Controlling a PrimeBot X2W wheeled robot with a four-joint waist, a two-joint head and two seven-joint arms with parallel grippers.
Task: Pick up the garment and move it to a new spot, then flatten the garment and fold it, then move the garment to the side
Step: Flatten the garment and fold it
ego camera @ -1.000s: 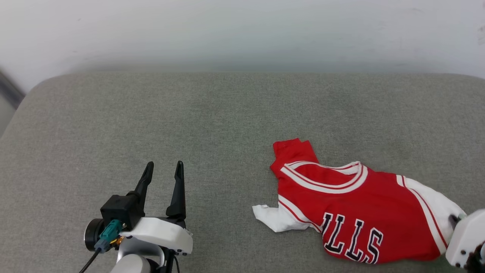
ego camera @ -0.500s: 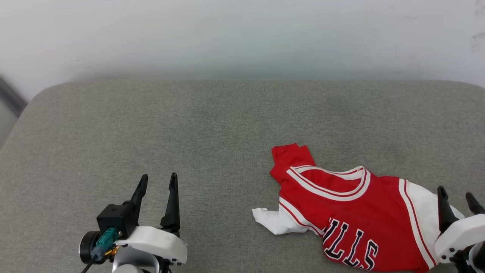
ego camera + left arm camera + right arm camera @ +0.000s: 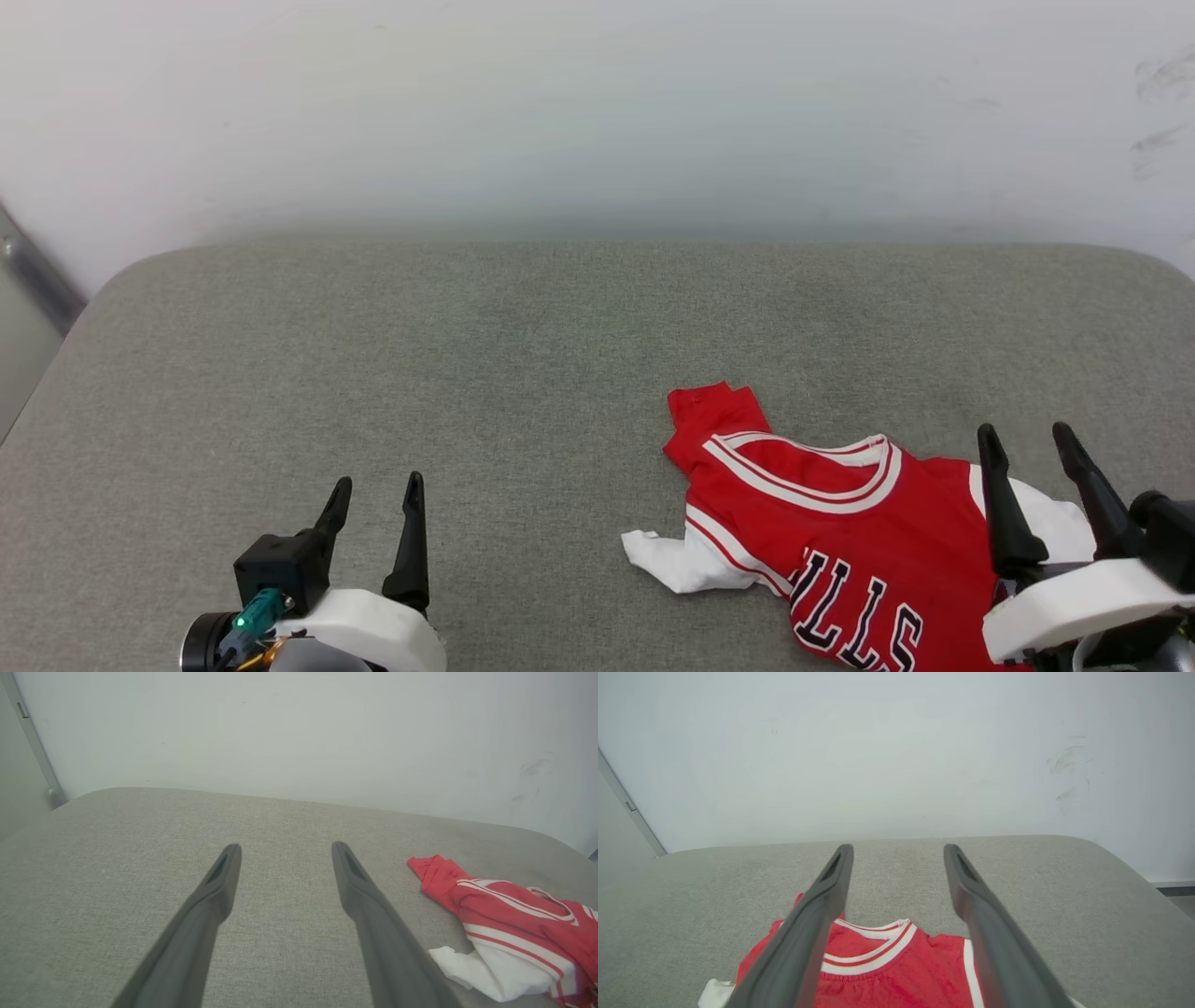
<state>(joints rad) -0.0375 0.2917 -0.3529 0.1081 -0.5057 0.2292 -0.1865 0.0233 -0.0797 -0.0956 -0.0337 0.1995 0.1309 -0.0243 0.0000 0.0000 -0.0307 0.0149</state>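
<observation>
On the grey cushion (image 3: pixel 467 373), I am watching the garment (image 3: pixel 803 523) stretching leftward from under my right gripper (image 3: pixel 1024 431), the nearer one, it and my left gripper (image 3: pixel 378 481) both gaping.

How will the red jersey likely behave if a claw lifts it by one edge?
The jersey lies rumpled and bunched, so it is probably floppy and would drape. It looks thin, so likely light. On the textured grey cushion it may drag rather than slide.

Red jersey (image 3: pixel 822 518) on grey cushion (image 3: pixel 467 373)
</observation>
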